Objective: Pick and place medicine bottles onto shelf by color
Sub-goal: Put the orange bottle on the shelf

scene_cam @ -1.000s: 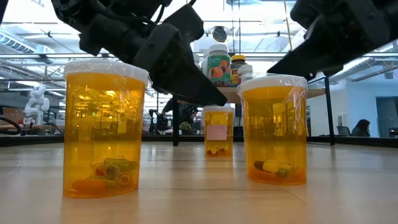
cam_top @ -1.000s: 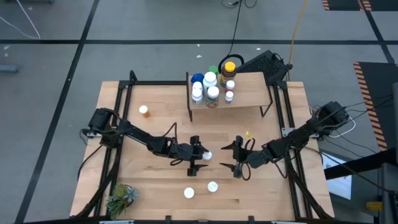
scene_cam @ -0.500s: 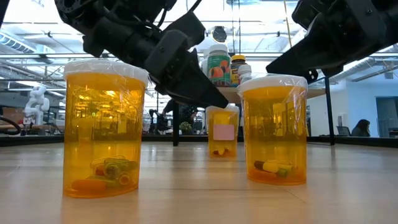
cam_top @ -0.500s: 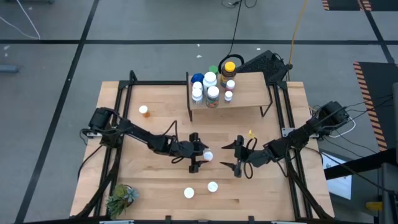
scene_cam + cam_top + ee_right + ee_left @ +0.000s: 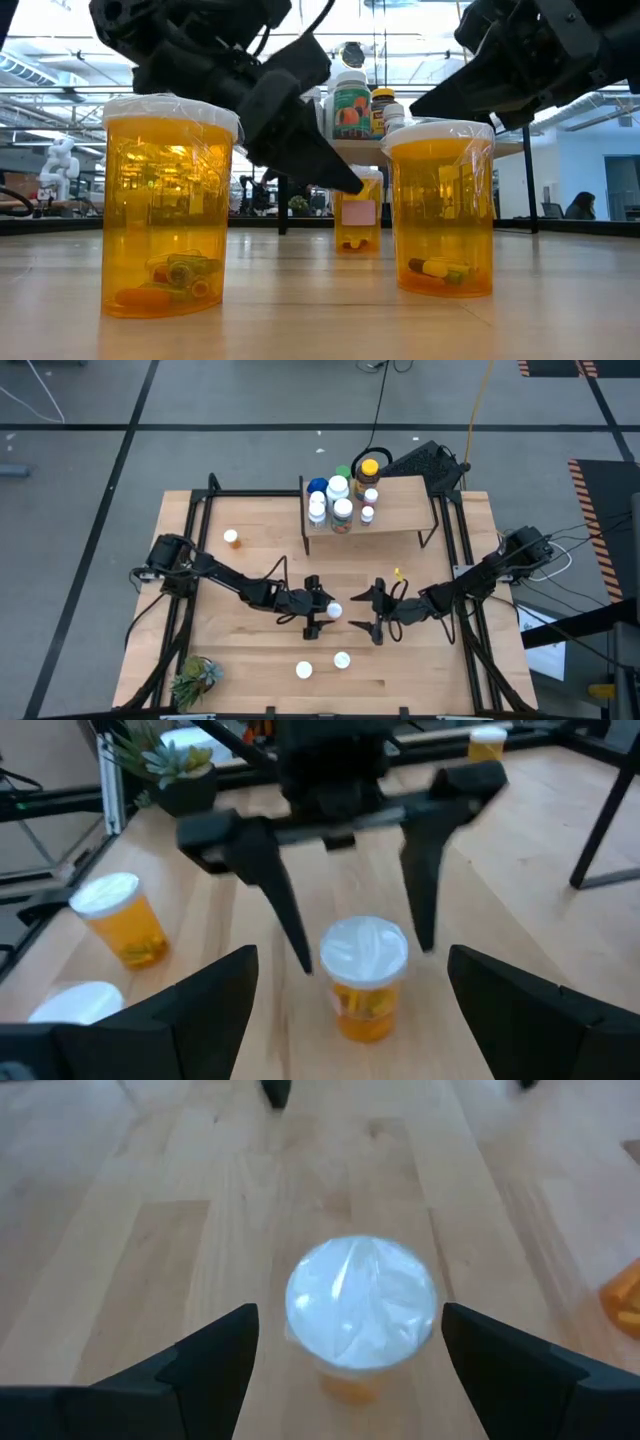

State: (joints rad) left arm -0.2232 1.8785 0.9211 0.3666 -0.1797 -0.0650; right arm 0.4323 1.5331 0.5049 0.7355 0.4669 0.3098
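An orange medicine bottle with a white cap [image 5: 360, 1305] stands upright on the table near its middle [image 5: 334, 610]. My left gripper [image 5: 350, 1320] is open, one finger on either side of it, apart from its wall. My right gripper [image 5: 368, 612] hovers open just to the bottle's right, facing it [image 5: 363, 970]. The shelf [image 5: 400, 505] stands at the far middle with several bottles [image 5: 340, 500] clustered on its left part. Two more white-capped orange bottles [image 5: 303, 671] [image 5: 342, 659] stand near the front edge, and one [image 5: 231, 538] at the far left.
A small green plant [image 5: 195, 678] sits at the near left corner. The shelf's right part is bare board. Black frame rails [image 5: 190, 560] run along the table's left and right sides.
My left gripper has sunk a little lower around the bottle, still open. My right gripper has hardly moved.
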